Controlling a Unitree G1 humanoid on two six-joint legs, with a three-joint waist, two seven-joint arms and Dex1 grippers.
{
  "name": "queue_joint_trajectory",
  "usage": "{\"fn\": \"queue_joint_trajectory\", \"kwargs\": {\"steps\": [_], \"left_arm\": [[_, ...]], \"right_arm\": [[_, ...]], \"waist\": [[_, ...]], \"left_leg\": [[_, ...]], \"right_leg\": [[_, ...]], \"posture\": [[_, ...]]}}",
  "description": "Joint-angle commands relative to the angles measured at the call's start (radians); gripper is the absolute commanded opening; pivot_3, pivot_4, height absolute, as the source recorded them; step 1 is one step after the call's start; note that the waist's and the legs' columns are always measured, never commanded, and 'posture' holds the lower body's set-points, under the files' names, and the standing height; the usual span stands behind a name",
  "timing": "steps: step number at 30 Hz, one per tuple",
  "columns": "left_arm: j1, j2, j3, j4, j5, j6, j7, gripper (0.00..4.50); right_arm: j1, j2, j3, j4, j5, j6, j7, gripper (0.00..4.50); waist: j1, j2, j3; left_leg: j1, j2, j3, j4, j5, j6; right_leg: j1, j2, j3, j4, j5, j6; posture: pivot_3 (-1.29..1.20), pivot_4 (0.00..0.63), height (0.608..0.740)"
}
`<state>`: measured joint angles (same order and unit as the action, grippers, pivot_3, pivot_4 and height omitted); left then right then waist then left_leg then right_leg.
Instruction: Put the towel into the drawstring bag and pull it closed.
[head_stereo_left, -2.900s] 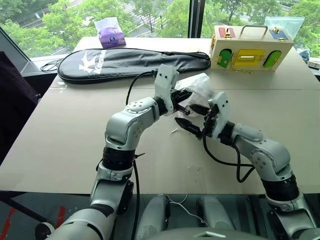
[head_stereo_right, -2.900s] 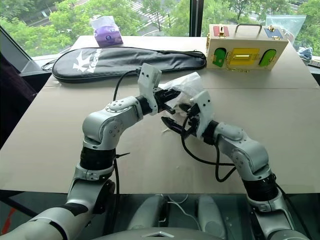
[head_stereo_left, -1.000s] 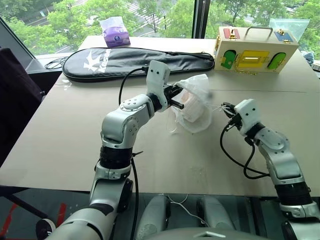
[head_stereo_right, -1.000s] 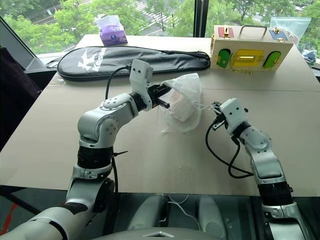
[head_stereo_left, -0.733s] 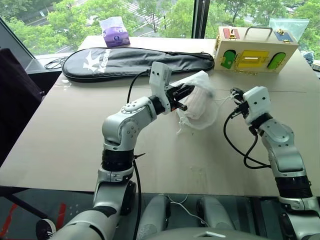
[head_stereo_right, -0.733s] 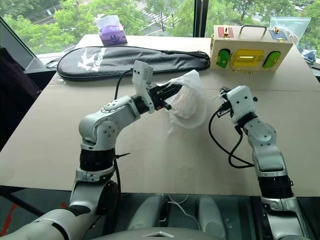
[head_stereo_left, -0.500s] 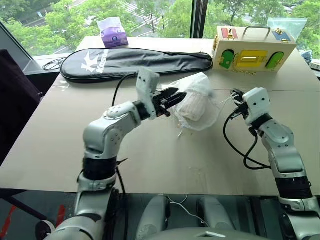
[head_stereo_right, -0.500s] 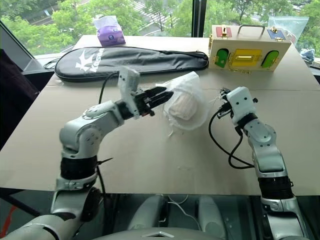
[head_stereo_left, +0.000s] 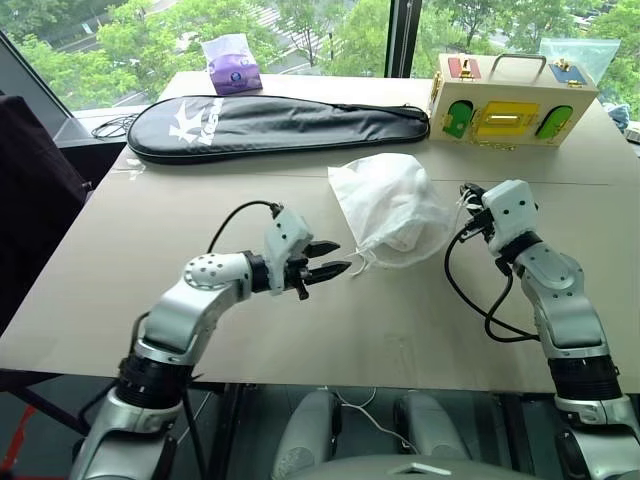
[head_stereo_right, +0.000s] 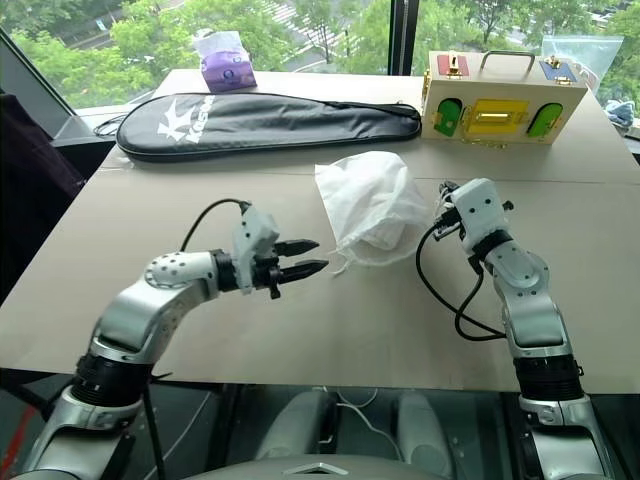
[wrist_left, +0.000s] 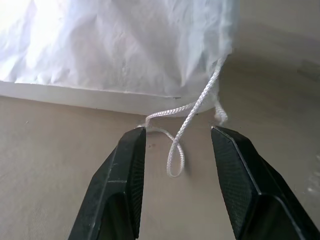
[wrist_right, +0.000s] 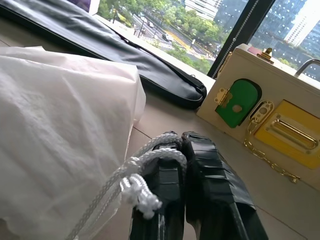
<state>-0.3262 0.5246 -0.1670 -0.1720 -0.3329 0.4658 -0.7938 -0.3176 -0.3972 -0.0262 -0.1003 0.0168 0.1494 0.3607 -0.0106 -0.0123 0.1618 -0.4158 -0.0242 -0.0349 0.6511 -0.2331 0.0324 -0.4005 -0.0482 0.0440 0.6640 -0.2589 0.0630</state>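
While your thin smooth white drawstring bag lies bulging mid-counter toward the far edge, the towel is presumably inside, though hidden. Your left end effector hovers open just short of the bag's mouth. From the left wrist, a white cord loop lies between the jaws, ungripped. From the right wrist, your right end effector is clamped on the other cord. Closing off-centre could miss the loop; pulling one-sided could drag the bag.

White drawstring bag, thin and faintly crinkled, with white braided cord. Black racket case with white logo lettering. Cream wooden latch box with green doors, yellow panel, brass chain. Purple tissue pack. Tan tabletop. Black gripper fingers.
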Motion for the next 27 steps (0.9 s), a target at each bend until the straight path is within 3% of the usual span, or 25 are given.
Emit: {"fn": "queue_joint_trajectory", "kwargs": {"steps": [1,6,13,21,27], "left_arm": [[-0.007,-0.046,-0.035,0.058,0.075,-0.115,0.025,2.08],[-0.012,-0.083,-0.033,0.104,0.113,-0.154,0.048,2.08],[0.012,-0.093,0.024,0.129,0.156,-0.207,0.129,0.07],[0.009,-0.139,0.194,0.142,0.265,-0.319,0.434,0.07],[-0.121,-0.039,0.315,0.299,0.525,-0.404,0.828,0.07]], "right_arm": [[-0.006,-0.003,-0.017,-0.038,0.006,-0.005,-0.005,0.0],[0.002,-0.006,-0.025,-0.046,0.005,-0.002,-0.009,0.0],[0.018,-0.001,-0.028,-0.057,0.002,0.0,-0.02,0.0],[-0.007,0.027,-0.131,-0.026,0.015,0.03,-0.142,0.0],[-0.078,0.029,-0.219,0.043,-0.01,0.063,-0.284,0.0]], "waist": [[0.0,0.0,0.0],[-0.003,0.0,0.0],[-0.003,0.0,0.0],[0.0,0.0,0.0],[-0.003,0.0,0.0]], "left_leg": [[0.0,0.0,0.0,0.0,0.0,0.0],[0.0,0.0,0.0,0.0,-0.001,0.001],[0.0,0.0,0.0,0.0,-0.001,0.001],[0.0,0.0,0.0,0.0,-0.001,0.001],[0.001,-0.001,0.0,0.001,-0.001,0.001]], "right_leg": [[0.0,0.0,0.0,0.0,0.0,0.0],[0.0,0.001,0.0,0.0,0.0,0.0],[0.0,0.001,0.0,0.001,0.0,0.0],[0.0,-0.001,0.0,0.001,0.0,0.0],[-0.001,0.002,0.0,0.003,0.0,0.0]], "posture": [[0.0,0.15,0.74],[0.0,0.15,0.74],[0.0,0.15,0.74],[0.0,0.15,0.74],[0.0,0.15,0.74]]}}
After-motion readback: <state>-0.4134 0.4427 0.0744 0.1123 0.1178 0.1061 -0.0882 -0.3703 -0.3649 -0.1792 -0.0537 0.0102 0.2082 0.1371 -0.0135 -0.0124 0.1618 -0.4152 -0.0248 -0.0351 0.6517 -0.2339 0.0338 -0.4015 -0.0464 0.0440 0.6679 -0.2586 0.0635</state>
